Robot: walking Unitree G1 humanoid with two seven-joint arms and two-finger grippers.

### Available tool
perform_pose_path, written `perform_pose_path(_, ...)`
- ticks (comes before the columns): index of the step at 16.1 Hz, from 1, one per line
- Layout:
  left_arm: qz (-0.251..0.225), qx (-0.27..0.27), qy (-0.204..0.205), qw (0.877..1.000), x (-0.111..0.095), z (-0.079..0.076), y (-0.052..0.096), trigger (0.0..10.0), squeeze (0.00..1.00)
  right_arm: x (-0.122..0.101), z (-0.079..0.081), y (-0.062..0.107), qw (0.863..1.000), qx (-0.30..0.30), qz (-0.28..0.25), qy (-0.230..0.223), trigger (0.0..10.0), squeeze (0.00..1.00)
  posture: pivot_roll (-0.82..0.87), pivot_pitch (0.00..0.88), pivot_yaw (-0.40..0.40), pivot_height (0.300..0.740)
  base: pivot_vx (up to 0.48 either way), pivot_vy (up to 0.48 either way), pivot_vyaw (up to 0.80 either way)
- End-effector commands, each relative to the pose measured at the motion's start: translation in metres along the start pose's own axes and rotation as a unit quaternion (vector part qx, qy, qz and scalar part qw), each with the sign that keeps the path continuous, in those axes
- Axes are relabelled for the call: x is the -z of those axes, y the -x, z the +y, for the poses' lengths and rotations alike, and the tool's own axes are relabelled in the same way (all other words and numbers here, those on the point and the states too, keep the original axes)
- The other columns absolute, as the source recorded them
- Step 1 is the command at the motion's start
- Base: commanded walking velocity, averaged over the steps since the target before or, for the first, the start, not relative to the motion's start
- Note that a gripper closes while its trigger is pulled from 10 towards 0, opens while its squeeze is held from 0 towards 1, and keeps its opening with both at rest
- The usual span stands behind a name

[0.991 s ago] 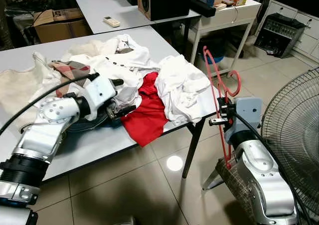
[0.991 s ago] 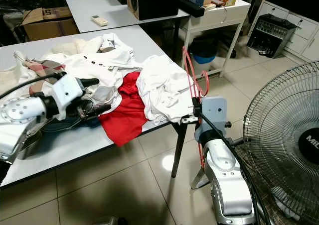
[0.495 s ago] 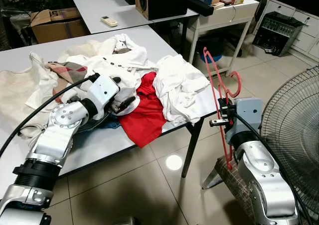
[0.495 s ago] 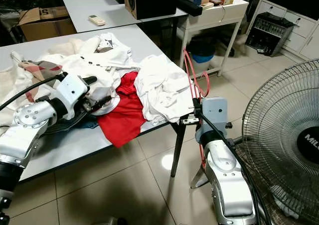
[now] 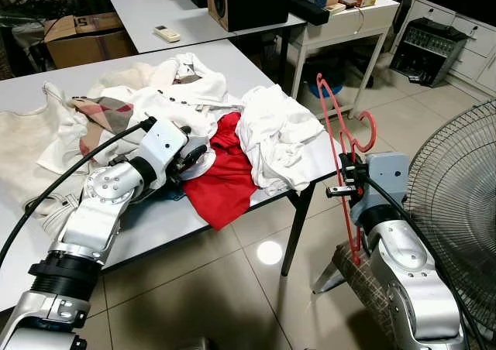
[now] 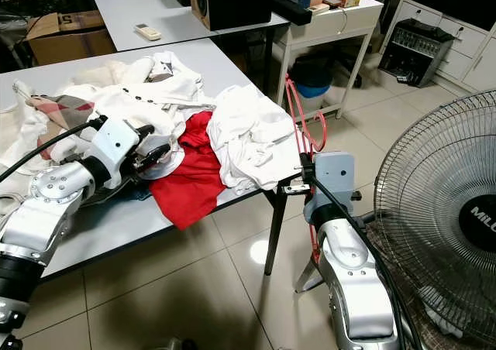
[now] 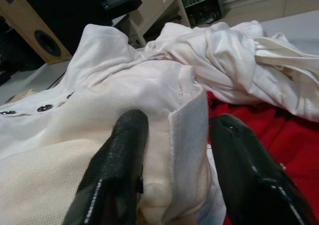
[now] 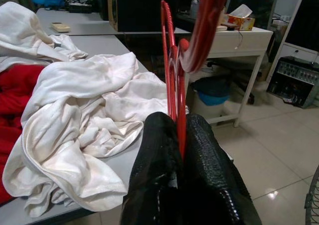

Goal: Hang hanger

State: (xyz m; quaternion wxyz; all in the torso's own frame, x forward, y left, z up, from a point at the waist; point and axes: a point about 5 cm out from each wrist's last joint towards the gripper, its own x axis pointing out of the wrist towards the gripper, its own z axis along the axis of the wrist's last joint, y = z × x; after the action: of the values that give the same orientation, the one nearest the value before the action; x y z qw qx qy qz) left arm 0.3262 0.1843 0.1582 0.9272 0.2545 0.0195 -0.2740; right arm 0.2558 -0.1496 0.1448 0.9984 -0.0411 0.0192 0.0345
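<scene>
In the left eye view, the left end effector (image 5: pixel 188 153) is reaching into a heap of clothes on the grey surface (image 5: pixel 159 224), its two black fingers spread around a fold of the cream shirt (image 5: pixel 174 102), while a red garment (image 5: pixel 225 181) and a crumpled white garment (image 5: pixel 277 137) are lying just beside it toward the surface's corner. The right end effector (image 5: pixel 344 173) is standing off the corner of the surface, clenched on the red hanger (image 5: pixel 338 132), which is rising upright above it with its hook curling to the right and its lower part running down past the arm. A large fan (image 5: pixel 456 211) is standing on the tiled floor at the robot's right. In the right eye view, a black speaker (image 6: pixel 232 1) and a remote control (image 6: pixel 143 31) are sitting on a second surface behind the heap, and a cardboard box (image 6: pixel 58 34) is sitting at the far left. In the left wrist view, the two fingers (image 7: pixel 117 170) are straddling a hemmed edge of the cream shirt, with red cloth at one side. In the right wrist view, the fingers (image 8: pixel 160 170) are pressing together on the hanger's thin red bar, with the white garment lying on the surface beyond.
</scene>
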Motion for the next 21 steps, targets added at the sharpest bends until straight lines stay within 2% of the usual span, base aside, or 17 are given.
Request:
perform_pose_path(1,-0.002,-0.006,-0.012,1.0,-0.002,-0.001,0.001,0.0,0.0,-0.003,-0.002,0.002,1.0,0.0,-0.007,-0.003,10.0,0.0,-0.05,0.0,0.019,0.74,0.0,0.0,0.0)
perform_pose_path(5,0.003,-0.023,-0.004,1.0,0.0,0.0,0.002,0.0,0.0,-0.004,0.0,-0.001,1.0,-0.007,-0.007,-0.006,10.0,0.0,-0.04,0.0,0.007,0.74,0.0,0.0,0.0)
perform_pose_path(6,0.0,-0.037,0.02,0.999,0.0,0.003,0.001,0.0,0.0,-0.004,0.001,-0.001,1.0,-0.008,-0.007,-0.009,10.0,0.0,-0.04,0.0,0.007,0.74,0.0,0.0,0.0)
perform_pose_path(9,0.005,-0.054,0.046,0.997,0.001,0.004,0.001,0.0,0.0,-0.004,0.002,0.001,1.0,-0.011,-0.007,-0.01,10.0,0.0,-0.04,0.0,0.009,0.74,0.0,0.0,0.0)
perform_pose_path(13,-0.021,-0.075,0.102,0.992,-0.005,0.009,0.001,0.0,0.0,-0.007,0.004,0.005,0.999,-0.049,-0.015,-0.014,10.0,0.0,-0.04,0.0,0.009,0.74,0.0,0.0,0.0)
perform_pose_path(15,-0.064,-0.078,0.142,0.985,-0.019,0.015,0.0,0.0,0.0,-0.011,0.006,0.016,0.991,-0.125,-0.022,-0.033,10.0,0.0,-0.04,0.0,0.008,0.74,0.0,0.0,0.0)
perform_pose_path(17,-0.112,-0.076,0.189,0.973,-0.035,0.024,0.002,0.0,0.0,-0.016,0.012,0.035,0.972,-0.232,-0.017,-0.041,10.0,0.0,-0.04,0.0,0.011,0.74,0.0,0.0,0.0)
perform_pose_path(19,-0.136,-0.063,0.203,0.968,-0.043,0.029,0.007,0.0,0.0,-0.018,0.011,0.048,0.957,-0.285,-0.003,-0.057,10.0,0.0,-0.04,0.0,0.014,0.74,0.0,0.0,0.0)
perform_pose_path(21,-0.169,-0.029,0.2,0.965,-0.051,0.029,0.014,0.0,0.0,-0.019,0.01,0.052,0.947,-0.312,0.01,-0.076,10.0,0.0,-0.04,0.0,0.013,0.74,0.0,0.0,0.0)
